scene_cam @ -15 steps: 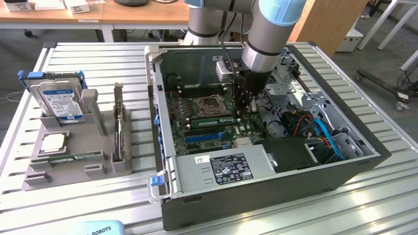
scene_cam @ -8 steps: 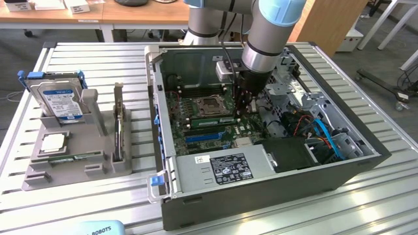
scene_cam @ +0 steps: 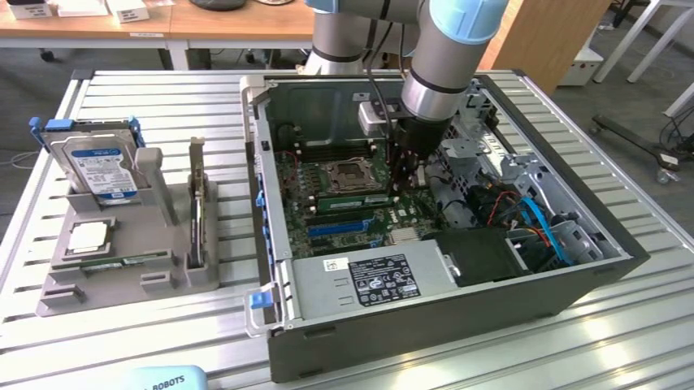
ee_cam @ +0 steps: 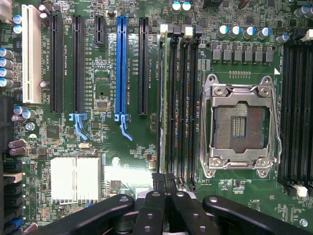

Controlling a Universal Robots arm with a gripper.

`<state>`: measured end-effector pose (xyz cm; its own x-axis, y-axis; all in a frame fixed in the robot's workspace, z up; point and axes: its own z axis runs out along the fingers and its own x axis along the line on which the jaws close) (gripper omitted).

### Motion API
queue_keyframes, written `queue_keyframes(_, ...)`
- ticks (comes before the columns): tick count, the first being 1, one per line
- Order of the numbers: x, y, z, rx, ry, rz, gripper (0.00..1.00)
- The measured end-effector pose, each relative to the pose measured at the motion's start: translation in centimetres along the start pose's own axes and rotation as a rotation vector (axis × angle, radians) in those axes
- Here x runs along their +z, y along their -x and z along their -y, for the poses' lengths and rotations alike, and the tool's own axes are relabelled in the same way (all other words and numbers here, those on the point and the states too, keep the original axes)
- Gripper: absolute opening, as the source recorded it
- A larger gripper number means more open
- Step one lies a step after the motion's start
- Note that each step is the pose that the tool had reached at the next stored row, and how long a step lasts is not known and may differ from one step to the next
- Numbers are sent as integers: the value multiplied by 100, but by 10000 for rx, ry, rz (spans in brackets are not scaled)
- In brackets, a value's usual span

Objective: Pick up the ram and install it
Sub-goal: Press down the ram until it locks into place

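Inside open computer case, over motherboard: gripper closed, fingertips pressed together. Ram stands on edge in memory slot beside CPU socket, directly ahead of fingertips.

Place: robotics lab or test workshop, not a home setup
Work surface: ribbed aluminium bench, the slotted-profile kind labs use
Main rig: open PC case lying on its side, motherboard fully exposed
Arm: grey and blue robot arm reaching into the case
Parts stand: grey fixture holding a hard drive and other components
Background: wooden desks, grey carpet, wheeled stand legs, so office-style lab space
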<state>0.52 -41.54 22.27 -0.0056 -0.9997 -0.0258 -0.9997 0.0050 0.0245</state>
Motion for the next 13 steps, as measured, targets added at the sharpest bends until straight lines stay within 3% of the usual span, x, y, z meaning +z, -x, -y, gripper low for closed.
queue_keyframes(13,-11,2,-1,1,1,11,10)
